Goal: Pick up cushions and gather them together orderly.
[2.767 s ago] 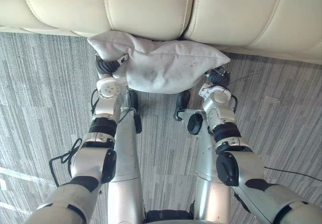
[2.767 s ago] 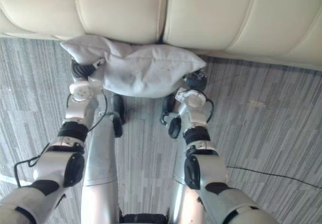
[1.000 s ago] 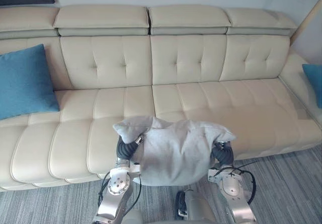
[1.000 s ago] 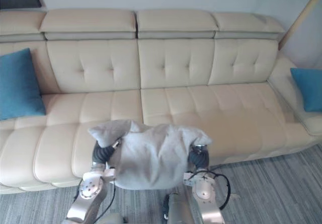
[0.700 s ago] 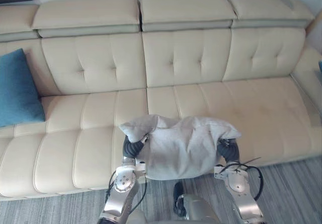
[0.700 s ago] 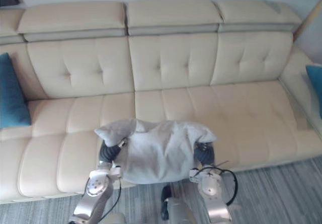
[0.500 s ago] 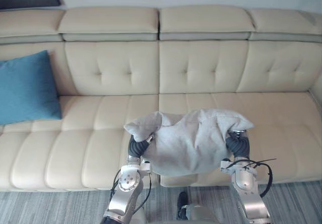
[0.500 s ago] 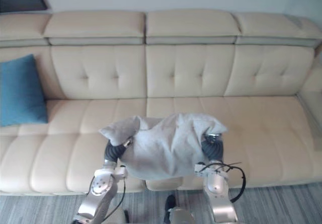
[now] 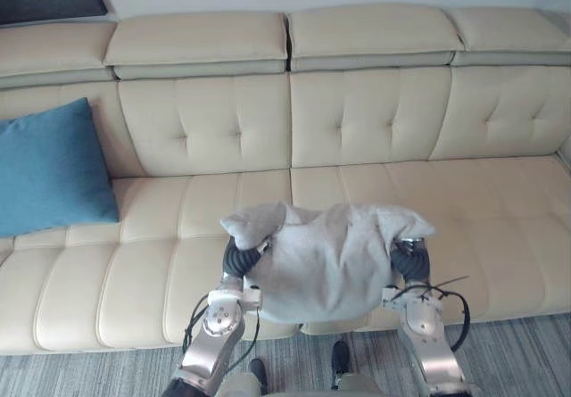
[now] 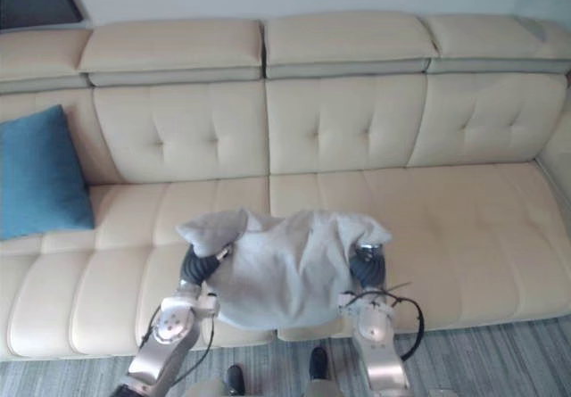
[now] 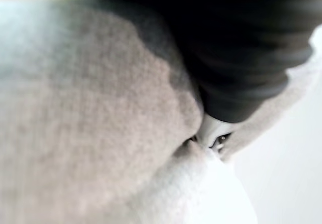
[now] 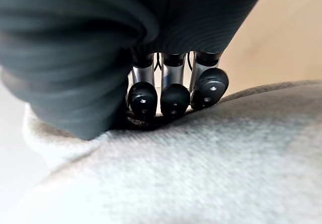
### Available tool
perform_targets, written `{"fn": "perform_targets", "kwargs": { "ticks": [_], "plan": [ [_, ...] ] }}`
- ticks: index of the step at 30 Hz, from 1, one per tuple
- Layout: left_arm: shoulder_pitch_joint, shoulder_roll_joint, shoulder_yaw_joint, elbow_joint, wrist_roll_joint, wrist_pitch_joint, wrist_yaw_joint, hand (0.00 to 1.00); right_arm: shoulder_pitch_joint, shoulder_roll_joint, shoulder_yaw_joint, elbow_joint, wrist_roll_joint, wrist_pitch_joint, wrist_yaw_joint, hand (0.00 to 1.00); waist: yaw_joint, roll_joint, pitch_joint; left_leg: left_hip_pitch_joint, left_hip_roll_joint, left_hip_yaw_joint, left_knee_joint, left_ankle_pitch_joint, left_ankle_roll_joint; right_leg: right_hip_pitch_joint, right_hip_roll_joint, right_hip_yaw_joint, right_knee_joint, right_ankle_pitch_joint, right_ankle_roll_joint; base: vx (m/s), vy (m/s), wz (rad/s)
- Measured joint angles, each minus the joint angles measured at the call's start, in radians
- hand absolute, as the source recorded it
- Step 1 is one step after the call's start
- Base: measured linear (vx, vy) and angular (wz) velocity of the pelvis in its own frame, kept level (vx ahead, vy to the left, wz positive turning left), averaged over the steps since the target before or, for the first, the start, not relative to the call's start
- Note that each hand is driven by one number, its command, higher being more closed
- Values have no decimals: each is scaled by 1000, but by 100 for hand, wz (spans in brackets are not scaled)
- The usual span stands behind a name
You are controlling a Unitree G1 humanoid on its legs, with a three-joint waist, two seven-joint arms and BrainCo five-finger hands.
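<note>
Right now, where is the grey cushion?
The grey cushion is low and centre in the left eye view, held up between the left hand and right hand before the cream sofa's seat, right of the blue cushion.

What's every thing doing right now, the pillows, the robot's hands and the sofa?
grey cushion: held up in the air between both hands, crumpled and sagging, in front of the sofa seat.
left hand: tucked under the grey cushion's left corner, grip hidden by cloth.
right hand: shut on the grey cushion's right end, fingers curled into the cloth.
blue cushion: propped upright against the sofa back, far left.
sofa: carrying the blue cushion on its seat.
</note>
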Motion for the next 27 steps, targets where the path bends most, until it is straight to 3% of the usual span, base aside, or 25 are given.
{"fn": "perform_targets", "kwargs": {
  "ticks": [5,8,12,22,23,27],
  "plan": [
    [-230,22,73,10,2,-2,90,100,-317,-18,18,122,-1,6,-53,100,-1,-6,11,-103,-2,-1,1,31,1,-93,2,9,-17,40,-14,-74,-26,2],
    [-348,27,107,52,19,-10,140,100,-445,-41,39,164,-1,9,-82,100,1,-10,40,-142,3,-15,15,38,-4,-122,10,8,-15,53,-28,-74,-23,10],
    [-595,90,133,187,17,-11,201,100,-699,-76,37,268,2,18,-126,100,-2,-14,110,-243,8,-20,58,50,-2,-203,12,9,-12,81,-32,-111,-35,5],
    [-906,137,171,459,-13,-12,204,100,-994,-87,-13,481,62,35,-179,100,-26,-9,242,-382,10,-20,94,65,3,-326,13,12,-16,129,-39,-54,-17,1],
    [-938,138,172,495,-22,-12,204,0,-1017,-86,-24,493,78,36,-183,0,-28,-9,266,-386,9,-20,94,66,4,-330,12,13,-16,130,-39,0,0,0],
    [-1023,161,199,548,-23,-17,205,0,-1109,-87,-37,520,95,23,-201,0,-33,-9,304,-416,7,-21,94,73,6,-360,11,14,-17,140,-42,0,0,0]
  ]
}}
